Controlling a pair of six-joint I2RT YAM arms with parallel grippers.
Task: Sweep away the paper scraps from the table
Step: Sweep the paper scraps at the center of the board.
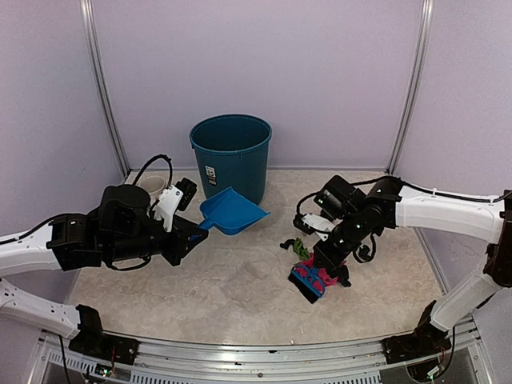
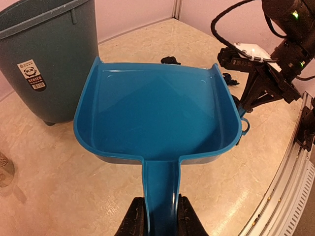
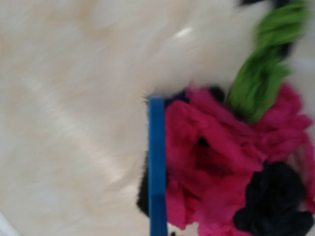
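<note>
My left gripper (image 1: 194,230) is shut on the handle of the blue plastic dustpan (image 1: 232,212) and holds it above the table (image 1: 216,296), in front of the bin. In the left wrist view the pan (image 2: 157,108) is empty, its handle between my fingers (image 2: 134,221). My right gripper (image 1: 334,254) is shut on the blue hand brush (image 1: 307,282), which rests low on the table against a heap of paper scraps (image 1: 326,276), mostly magenta. The right wrist view shows the brush (image 3: 156,167) edge-on beside magenta (image 3: 216,157), black (image 3: 275,196) and green (image 3: 261,78) scraps; my fingers are out of that view.
A teal bin (image 1: 232,154) stands at the back centre, also at the left of the left wrist view (image 2: 44,59). A pale round object (image 1: 152,186) lies behind my left arm. Loose black scraps (image 2: 170,60) lie beyond the pan. Lilac walls enclose the table; a metal rail (image 1: 264,352) runs along its front.
</note>
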